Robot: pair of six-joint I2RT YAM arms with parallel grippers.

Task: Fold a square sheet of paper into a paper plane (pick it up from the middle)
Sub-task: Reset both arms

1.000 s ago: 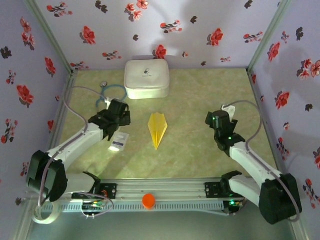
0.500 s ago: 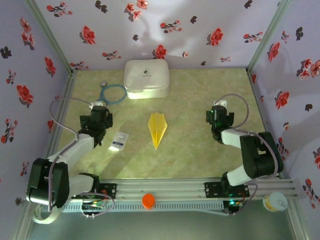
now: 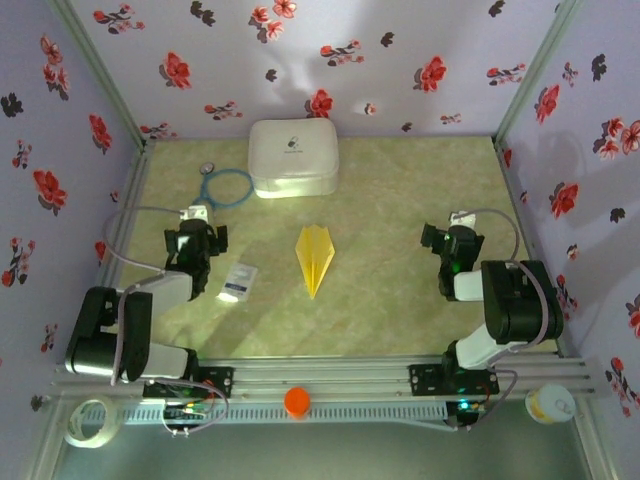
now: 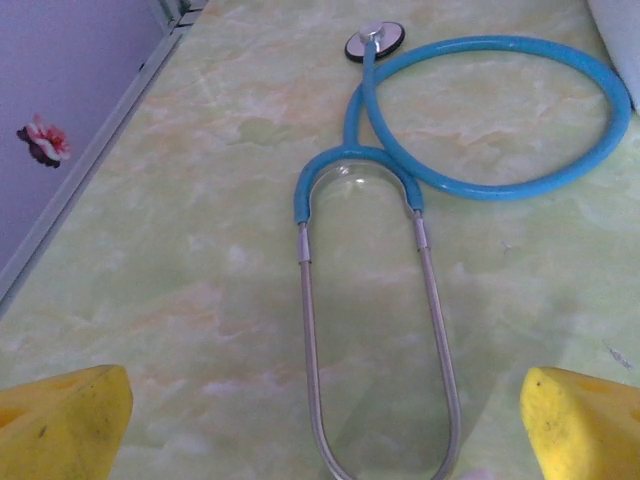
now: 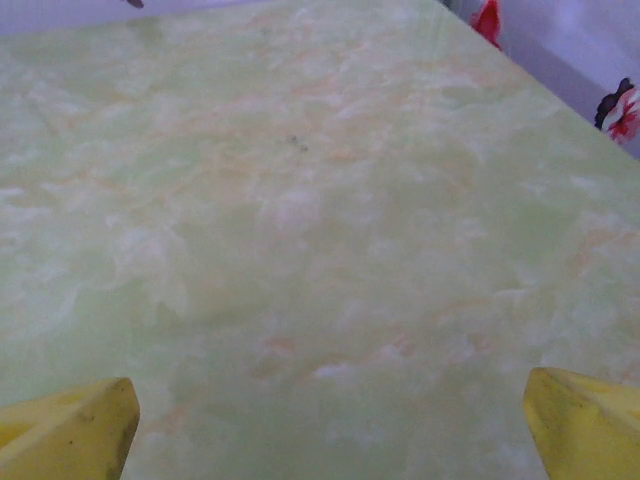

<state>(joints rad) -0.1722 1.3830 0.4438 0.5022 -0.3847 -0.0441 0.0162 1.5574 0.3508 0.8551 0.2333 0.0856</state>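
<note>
Paper plane (image 3: 316, 257): I see it flat on the green marbled table (image 3: 400, 200), about mid-table, folded to a narrow yellow dart with a centre crease. The point faces the near edge and the wide end faces the white rounded case (image 3: 292, 157) at the back wall. Nothing touches it.

Just to its left lies a small white printed packet (image 3: 237, 282), apart from the plane.

Left gripper (image 3: 192, 243): it sits left of the packet, low over the table. From its wrist camera I see the yellow fingertips (image 4: 60, 425) at the two lower corners, jaws spread wide and nothing between the pads. A blue stethoscope (image 4: 480, 120) lies ahead of it, its metal ear tubes reaching toward the gap between the fingertips. I cannot tell whether they touch.

Right gripper (image 3: 452, 245): it is well apart from the plane on the right side. Its fingertips (image 5: 70, 430) are likewise spread wide over bare table, holding nothing.

Near rail: an orange round object (image 3: 297, 401) sits at the middle, and a roll of tape (image 3: 88, 420) sits at the left corner.
</note>
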